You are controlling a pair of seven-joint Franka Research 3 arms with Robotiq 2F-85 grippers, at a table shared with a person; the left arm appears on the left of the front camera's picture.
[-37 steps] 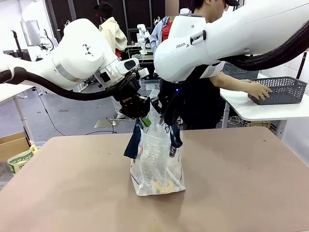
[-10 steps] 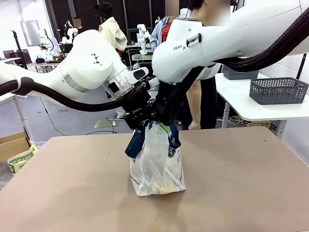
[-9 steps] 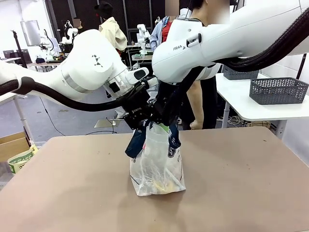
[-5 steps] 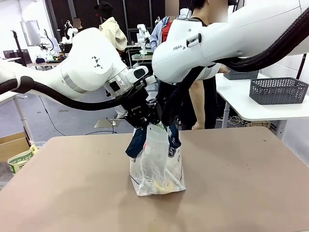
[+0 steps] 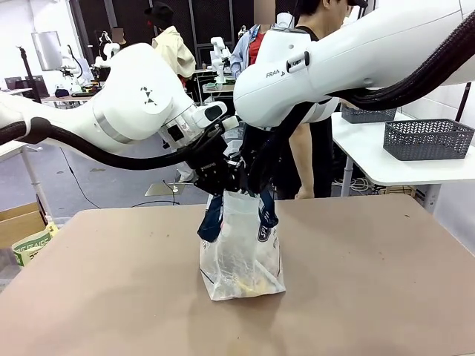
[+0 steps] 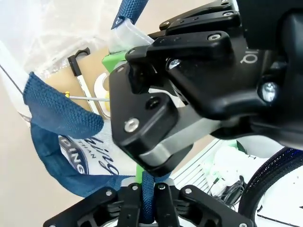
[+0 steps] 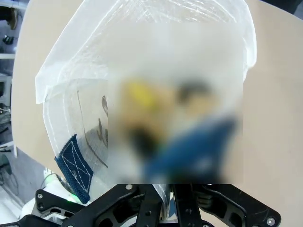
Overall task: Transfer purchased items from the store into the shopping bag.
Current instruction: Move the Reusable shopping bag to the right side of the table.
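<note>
The left gripper [image 6: 146, 204] is clamped on the navy strap handle [image 6: 71, 176], and the right gripper [image 7: 165, 208] seems pinched on the clear rim. The shopping bag [image 5: 241, 248] therefore stands just below both. I judge its film thin, soft and slippery, and the bag light, with few purchased items [image 5: 249, 284] far below at its bottom. The woven strap looks the safer hold.

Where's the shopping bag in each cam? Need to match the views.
Front view: shopping bag stands upright at the middle of the table.
Left wrist view: upper left, crinkled clear plastic with printed lettering lower down.
Right wrist view: upper middle, clear plastic; its centre is blurred.
Shared landmark: the navy strap handle.
</note>
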